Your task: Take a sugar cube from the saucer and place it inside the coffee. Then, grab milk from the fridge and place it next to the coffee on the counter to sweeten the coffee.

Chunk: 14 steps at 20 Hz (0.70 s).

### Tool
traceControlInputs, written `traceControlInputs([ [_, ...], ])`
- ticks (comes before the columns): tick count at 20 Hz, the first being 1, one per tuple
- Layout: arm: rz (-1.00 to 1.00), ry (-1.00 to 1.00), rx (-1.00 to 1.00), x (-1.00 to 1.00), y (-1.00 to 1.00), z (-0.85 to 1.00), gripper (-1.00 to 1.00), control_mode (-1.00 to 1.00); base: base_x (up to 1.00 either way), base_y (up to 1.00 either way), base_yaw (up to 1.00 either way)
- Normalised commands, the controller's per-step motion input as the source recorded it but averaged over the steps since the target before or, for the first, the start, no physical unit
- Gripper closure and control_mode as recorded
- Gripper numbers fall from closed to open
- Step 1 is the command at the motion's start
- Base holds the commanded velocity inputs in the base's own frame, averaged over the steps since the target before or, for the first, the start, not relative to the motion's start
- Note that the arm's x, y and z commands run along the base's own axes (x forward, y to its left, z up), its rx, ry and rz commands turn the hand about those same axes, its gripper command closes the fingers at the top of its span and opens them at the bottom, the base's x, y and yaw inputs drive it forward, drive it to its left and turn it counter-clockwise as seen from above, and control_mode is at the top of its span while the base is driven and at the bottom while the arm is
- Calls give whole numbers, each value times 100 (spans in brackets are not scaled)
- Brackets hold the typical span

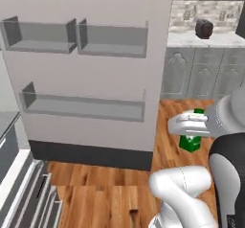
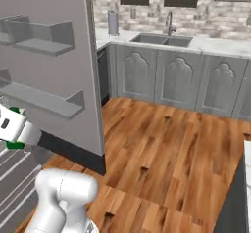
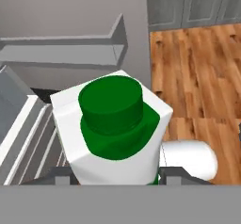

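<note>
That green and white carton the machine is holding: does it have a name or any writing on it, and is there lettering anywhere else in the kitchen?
None can be read.
Milk carton: white and green sides and green top, no lettering visible.
Open fridge door: blank grey panel with bare shelves.
Toaster on the far counter: too small to tell.

Small white and green carton with a dark green round cap and green collar, the milk (image 3: 115, 124). Tall pale grey fridge door (image 1: 95, 78), dark band along its foot, grey shelves. Warm orange-brown wood-plank floor (image 2: 166, 149). White marble bench (image 2: 215, 43) over grey panelled cabinets (image 2: 162, 80).
</note>
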Motion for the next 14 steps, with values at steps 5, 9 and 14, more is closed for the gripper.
traceControlInputs([
  [5, 0, 0, 0, 0, 0, 0, 100, 100, 9, -71, -71],
  [9, 0, 0, 0, 0, 0, 0, 100, 100, 67, -100, -37],
  [14, 0, 0, 0, 0, 0, 0, 100, 100, 99, -91, -12],
])
